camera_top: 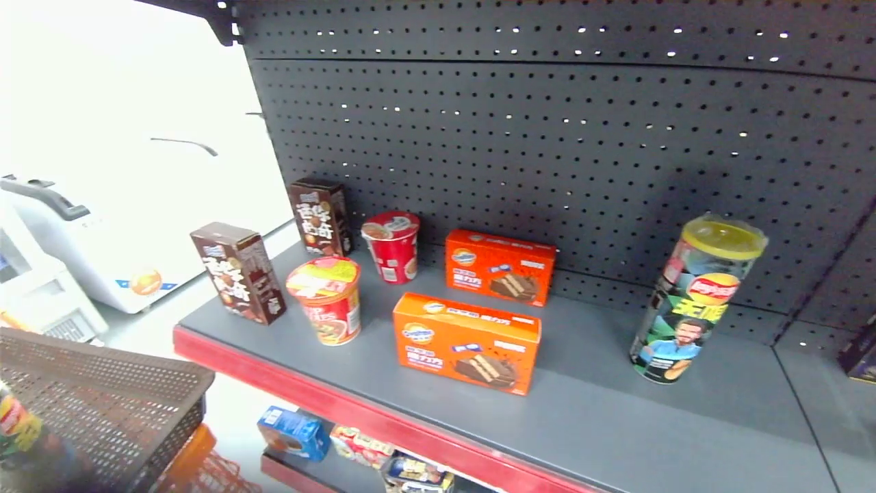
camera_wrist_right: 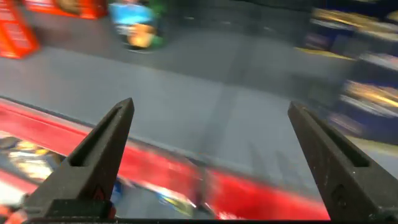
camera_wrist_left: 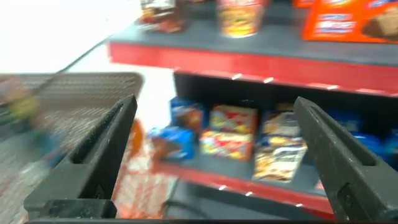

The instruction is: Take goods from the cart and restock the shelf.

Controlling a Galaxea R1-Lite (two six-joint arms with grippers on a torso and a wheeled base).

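Observation:
The grey shelf [camera_top: 602, 411] with a red front lip carries two brown cartons [camera_top: 239, 272], two red cup noodles [camera_top: 328, 299], two orange cake boxes [camera_top: 467, 342] and a tall chip can [camera_top: 694, 298] with a yellow lid. The cart's dark mesh basket [camera_top: 102, 404] sits at the lower left. My left gripper [camera_wrist_left: 214, 162] is open with nothing between its fingers, in front of the lower shelf [camera_wrist_left: 249, 168] and beside the basket [camera_wrist_left: 68, 93]. My right gripper [camera_wrist_right: 208, 162] is open and empty, held before the shelf's red lip [camera_wrist_right: 155, 168], with the chip can [camera_wrist_right: 137, 25] farther back.
A black pegboard [camera_top: 547, 137] backs the shelf. The lower shelf holds blue and mixed snack packs [camera_top: 294, 431]. A white machine [camera_top: 82, 239] stands at the left. Dark goods [camera_top: 862, 356] sit on the adjoining shelf bay at the right. Bare shelf lies between the orange boxes and the can.

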